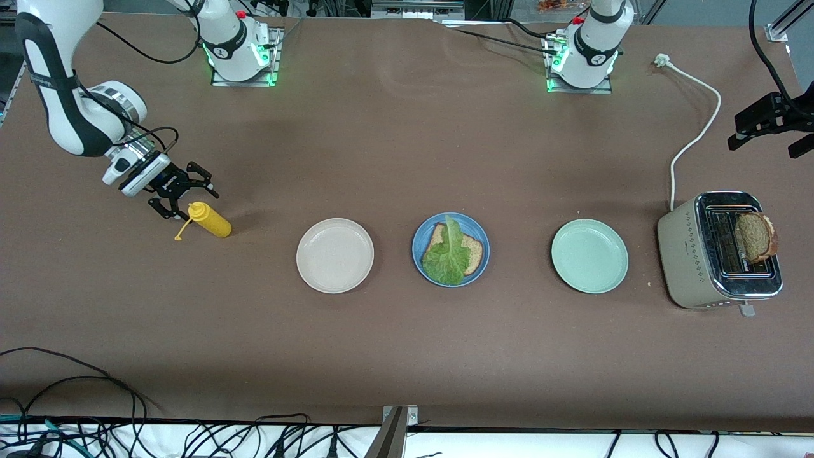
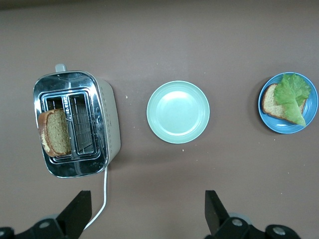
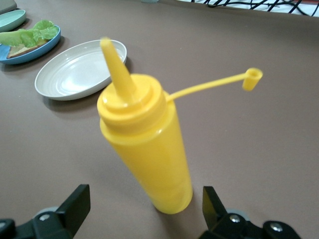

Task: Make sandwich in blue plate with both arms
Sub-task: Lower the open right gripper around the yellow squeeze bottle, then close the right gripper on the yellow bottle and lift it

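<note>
The blue plate (image 1: pixel 475 225) sits mid-table with one brown bread slice (image 1: pixel 474 252) on it and a green lettuce leaf (image 1: pixel 448 256) lying on that slice. A second bread slice (image 1: pixel 755 236) sticks up out of a toaster (image 1: pixel 690 254) at the left arm's end. My right gripper (image 1: pixel 189 200) is open at a standing yellow squeeze bottle (image 1: pixel 211 220). Its fingers flank the bottle's lower part (image 3: pixel 149 149) without touching it. My left gripper (image 1: pixel 769 141) hangs open and empty over bare table beside the toaster, which shows below it (image 2: pixel 107 119).
A cream-white plate (image 1: pixel 335 255) lies between the bottle and the blue plate. A mint-green plate (image 1: pixel 589 256) lies between the blue plate and the toaster. The toaster's white cord (image 1: pixel 694 132) runs toward the arm bases. The bottle's cap (image 3: pixel 252 78) dangles on its strap.
</note>
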Tool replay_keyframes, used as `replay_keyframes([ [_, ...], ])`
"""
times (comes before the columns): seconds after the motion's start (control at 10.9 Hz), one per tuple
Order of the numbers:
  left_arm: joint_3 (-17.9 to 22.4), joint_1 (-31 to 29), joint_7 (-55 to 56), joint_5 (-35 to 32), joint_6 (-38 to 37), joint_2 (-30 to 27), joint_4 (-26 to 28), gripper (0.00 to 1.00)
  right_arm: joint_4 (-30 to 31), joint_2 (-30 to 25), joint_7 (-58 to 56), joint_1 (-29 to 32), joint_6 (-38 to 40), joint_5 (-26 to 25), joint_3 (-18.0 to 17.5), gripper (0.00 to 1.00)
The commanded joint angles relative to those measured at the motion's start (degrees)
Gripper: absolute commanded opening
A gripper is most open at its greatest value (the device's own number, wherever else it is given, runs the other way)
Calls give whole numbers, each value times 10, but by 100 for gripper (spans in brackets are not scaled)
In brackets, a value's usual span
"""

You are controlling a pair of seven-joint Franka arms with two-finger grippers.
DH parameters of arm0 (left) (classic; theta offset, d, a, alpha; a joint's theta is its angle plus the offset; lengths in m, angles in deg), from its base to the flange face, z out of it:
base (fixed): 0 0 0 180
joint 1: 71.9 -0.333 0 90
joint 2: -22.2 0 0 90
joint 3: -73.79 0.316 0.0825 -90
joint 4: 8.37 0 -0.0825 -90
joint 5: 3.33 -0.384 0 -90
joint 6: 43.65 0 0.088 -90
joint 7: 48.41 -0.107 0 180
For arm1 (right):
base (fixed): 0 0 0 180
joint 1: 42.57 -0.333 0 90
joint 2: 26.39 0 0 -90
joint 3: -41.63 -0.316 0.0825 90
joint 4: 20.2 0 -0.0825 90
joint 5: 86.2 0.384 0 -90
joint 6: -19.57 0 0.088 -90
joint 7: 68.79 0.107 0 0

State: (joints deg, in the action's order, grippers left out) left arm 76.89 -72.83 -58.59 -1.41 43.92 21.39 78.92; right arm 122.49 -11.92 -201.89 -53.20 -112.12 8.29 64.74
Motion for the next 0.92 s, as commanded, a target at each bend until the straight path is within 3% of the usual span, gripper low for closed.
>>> replay_keyframes([
  [0.0,1,-2,4,10,-11,4,-12,100,-12,20,-23,4,16,25,2,100],
  [0.83,0,-2,4,10,-11,4,-12,100,-43,49,-26,4,65,37,1,100],
])
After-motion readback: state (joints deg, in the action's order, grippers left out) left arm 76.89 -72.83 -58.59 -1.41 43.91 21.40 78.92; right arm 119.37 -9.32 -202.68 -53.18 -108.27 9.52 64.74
